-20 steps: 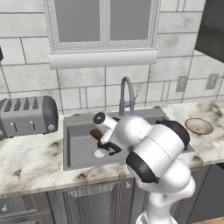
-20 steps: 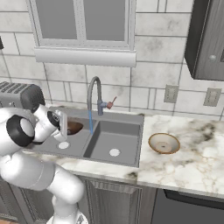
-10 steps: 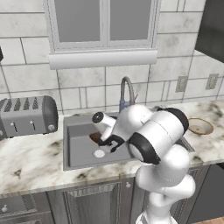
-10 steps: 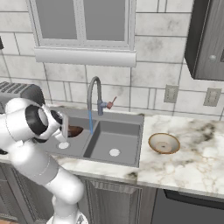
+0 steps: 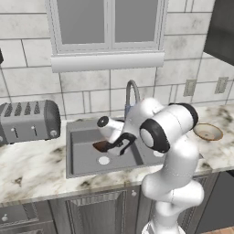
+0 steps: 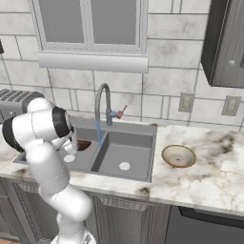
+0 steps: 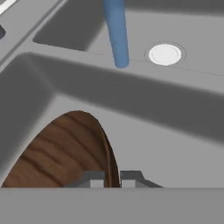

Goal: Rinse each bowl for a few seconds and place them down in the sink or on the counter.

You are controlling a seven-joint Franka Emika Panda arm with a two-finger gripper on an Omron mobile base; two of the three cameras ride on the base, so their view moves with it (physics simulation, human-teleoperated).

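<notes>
Gripper (image 7: 112,177) stood low in left basin of sink (image 5: 82,157), fingers clamped on rim of dark wood-grain bowl (image 7: 65,153), one finger each side of edge. Bowl was tilted, most of it left of fingertips in hand view. Blue water stream (image 7: 117,33) fell from tap (image 6: 101,102) beyond bowl, apart from it. Pale tan bowl (image 6: 178,156) sat on counter (image 6: 214,176), right of sink, well apart from gripper.

Turned the gripper over the left basin of the sink (image 5: 82,157), carrying the dark brown bowl (image 5: 101,146) slightly lower and toward its front edge.
</notes>
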